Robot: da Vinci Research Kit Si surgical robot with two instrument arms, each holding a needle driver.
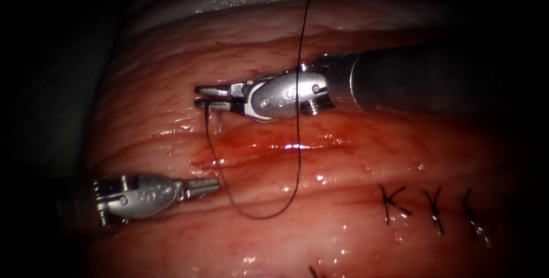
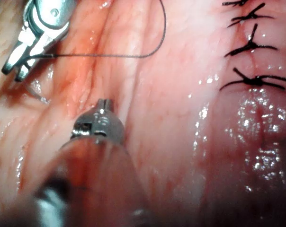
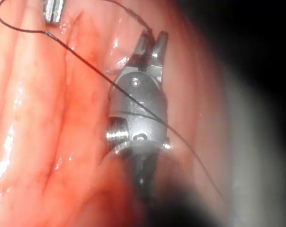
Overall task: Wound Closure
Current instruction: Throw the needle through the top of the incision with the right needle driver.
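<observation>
Right tool [image 1: 207,97]: jaws pinching the needle [image 1: 210,119] close to its thread end; it hangs just under the tips, its point by the tissue [image 1: 354,152], whether in it I can't tell.
Left tool [image 1: 207,185]: jaws pressed together, holding nothing, resting left of the red fluid [image 1: 251,149].
Thread [image 1: 299,141]: from the needle it loops down, then climbs past the right tool.
Progress: at least four knotted stitches [image 1: 434,206] sit at right; I'd judge the stretch left of them open.
</observation>
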